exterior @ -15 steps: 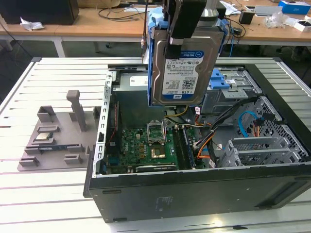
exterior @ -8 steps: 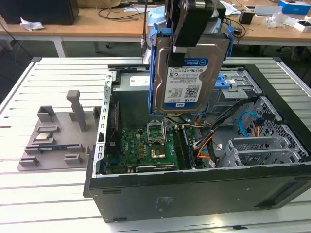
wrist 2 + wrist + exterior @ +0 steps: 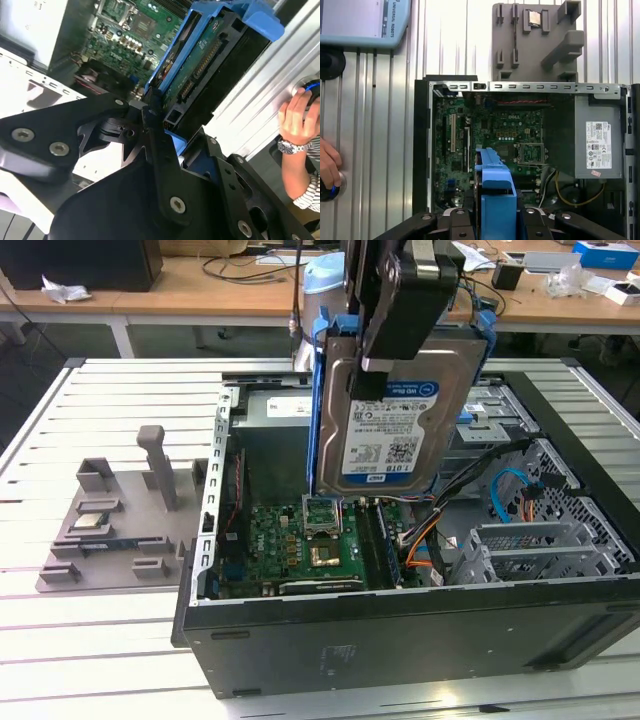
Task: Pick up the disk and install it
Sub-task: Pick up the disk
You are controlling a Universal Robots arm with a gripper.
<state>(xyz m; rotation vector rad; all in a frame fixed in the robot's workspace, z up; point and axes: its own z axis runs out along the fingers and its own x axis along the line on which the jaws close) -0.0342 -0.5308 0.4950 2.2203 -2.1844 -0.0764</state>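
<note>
Silver metal with a white-and-blue label: in the exterior view the disk (image 3: 385, 430) hangs upright on edge, label face to the camera, blue rails down both sides. The black gripper (image 3: 383, 360) comes down from above and has it by the upper part, jaws closed on it. It sits in the air over the open computer case (image 3: 400, 650), its lower edge above the motherboard (image 3: 300, 540). A perforated drive cage (image 3: 540, 550) lies inside the case toward the exterior view's right. A grey fixture (image 3: 120, 520) stands outside the case on the exterior view's left, on the slatted table (image 3: 90, 660).

Second wrist view: gripper (image 3: 160, 132) close up, black linkages pinched onto the end of the disk (image 3: 210, 65). The drive's circuit-board side and connector edge face the camera, with a blue rail along one long side and blue plastic across the far end. Motherboard (image 3: 125, 30) beyond it. A person's hand (image 3: 295, 120), wearing a wristwatch (image 3: 287, 146), rests at the table's edge.

First wrist view: looking straight down into the case. Disk (image 3: 495, 195) seen end-on as a blue rail between the gripper's (image 3: 495, 225) two black fingers (image 3: 462, 220), over the motherboard (image 3: 505, 130). Grey power supply box (image 3: 597, 135) with a white sticker is mounted in the case beside the board. Grey fixture (image 3: 535, 40) beyond the case wall. A hand (image 3: 327, 167) rests on the table, near a pendant (image 3: 365, 20).
</note>
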